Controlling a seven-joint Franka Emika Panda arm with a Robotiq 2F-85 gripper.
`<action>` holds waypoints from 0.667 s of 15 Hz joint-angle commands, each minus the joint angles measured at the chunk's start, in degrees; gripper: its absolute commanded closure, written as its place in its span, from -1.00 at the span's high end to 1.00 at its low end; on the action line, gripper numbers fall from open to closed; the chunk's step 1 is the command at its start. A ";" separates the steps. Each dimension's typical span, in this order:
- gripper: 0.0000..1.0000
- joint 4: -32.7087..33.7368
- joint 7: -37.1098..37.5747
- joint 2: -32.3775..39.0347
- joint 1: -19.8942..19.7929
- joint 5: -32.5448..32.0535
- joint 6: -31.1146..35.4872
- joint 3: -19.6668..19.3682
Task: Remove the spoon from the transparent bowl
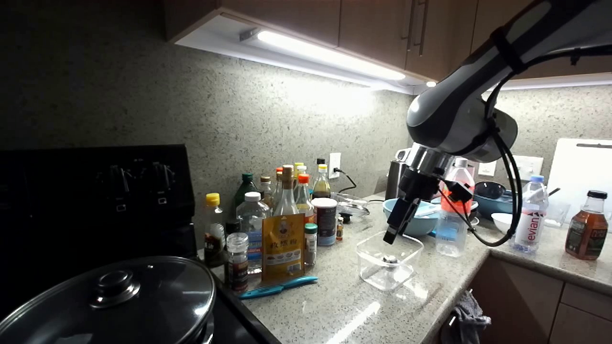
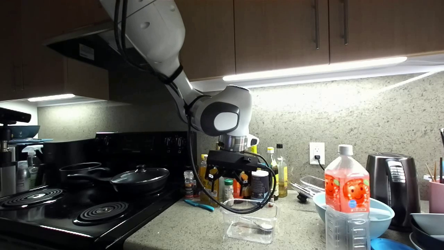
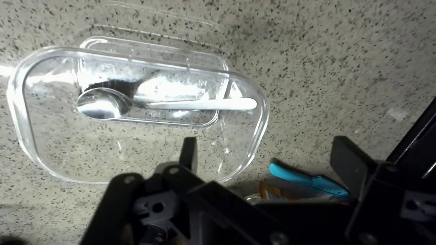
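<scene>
The spoon (image 3: 190,104) is thin with a pale handle and shiny bowl end, and lies inside the transparent bowl (image 3: 258,139). In the wrist view its handle leans up toward the right end of the bowl. The spoon (image 2: 266,227) (image 1: 389,259) and the transparent bowl (image 2: 275,222) (image 1: 364,258) also show in both exterior views, on the counter. My gripper (image 3: 265,149) is open and empty. In both exterior views the gripper (image 2: 226,185) (image 1: 389,236) is above the transparent bowl, apart from the spoon. In the wrist view the spoon lies up and left of the fingertips.
A teal knife (image 1: 279,288) lies before a yellow packet (image 1: 283,248) and several bottles along the wall. A light-blue bowl (image 1: 418,224) and a tall red-labelled bottle (image 2: 347,194) stand on the far side from the stove. A lidded pan (image 1: 114,306) sits on the stove.
</scene>
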 commanded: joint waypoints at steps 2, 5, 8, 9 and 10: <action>1.00 5.56 -1.04 5.81 -3.18 -0.17 -1.94 1.88; 1.00 8.04 0.03 9.17 -4.57 -1.24 -1.79 2.65; 1.00 9.72 1.46 11.68 -5.81 -2.81 -1.48 3.27; 1.00 10.15 1.78 12.30 -6.14 -3.43 -1.40 3.46; 1.00 10.08 2.63 12.56 -6.16 -4.70 -0.69 3.34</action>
